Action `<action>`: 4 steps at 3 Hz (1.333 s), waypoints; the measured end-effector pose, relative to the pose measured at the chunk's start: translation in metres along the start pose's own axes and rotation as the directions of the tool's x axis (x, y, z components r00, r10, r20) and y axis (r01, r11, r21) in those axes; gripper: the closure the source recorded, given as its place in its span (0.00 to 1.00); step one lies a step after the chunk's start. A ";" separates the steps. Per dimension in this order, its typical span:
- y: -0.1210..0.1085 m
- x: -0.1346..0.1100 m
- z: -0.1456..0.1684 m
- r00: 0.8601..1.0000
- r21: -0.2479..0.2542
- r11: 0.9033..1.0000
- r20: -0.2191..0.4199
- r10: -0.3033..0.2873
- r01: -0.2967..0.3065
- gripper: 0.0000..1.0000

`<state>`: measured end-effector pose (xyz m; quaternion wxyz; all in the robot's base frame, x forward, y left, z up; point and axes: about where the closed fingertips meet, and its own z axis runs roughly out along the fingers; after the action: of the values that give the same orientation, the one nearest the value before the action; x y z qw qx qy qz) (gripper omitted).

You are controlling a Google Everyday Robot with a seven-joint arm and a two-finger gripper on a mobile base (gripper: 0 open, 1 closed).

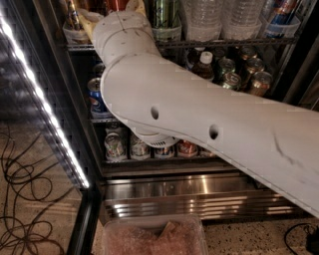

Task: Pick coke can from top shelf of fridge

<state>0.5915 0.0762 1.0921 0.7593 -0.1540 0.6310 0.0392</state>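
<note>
The gripper [112, 9] meets the coke can [116, 3] at the top shelf [224, 43]'s left end.
The can stands upright, straight ahead of the gripper, just inside the shelf's front edge; whether it is grasped cannot be told.

Dim speckled floor [239, 241], black cables [20, 172] looped across its left side.

The gripper [115, 7] is hovering at the top shelf [224, 42], where a green can [167, 12] and clear bottles [204, 17] are crowding just beside it. The white arm [199, 124] is blocking the lower racks [119, 162]; the glass door [20, 60] is hanging open alongside.
</note>
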 end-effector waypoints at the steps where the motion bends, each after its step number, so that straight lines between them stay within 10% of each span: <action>1: -0.003 0.000 0.004 1.000 0.031 0.999 -0.004 -0.013 0.014 0.33; 4: -0.008 0.006 0.020 1.000 0.069 0.997 -0.025 -0.018 0.020 0.34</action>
<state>0.6134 0.0737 1.0910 0.7569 -0.1342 0.6395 0.0083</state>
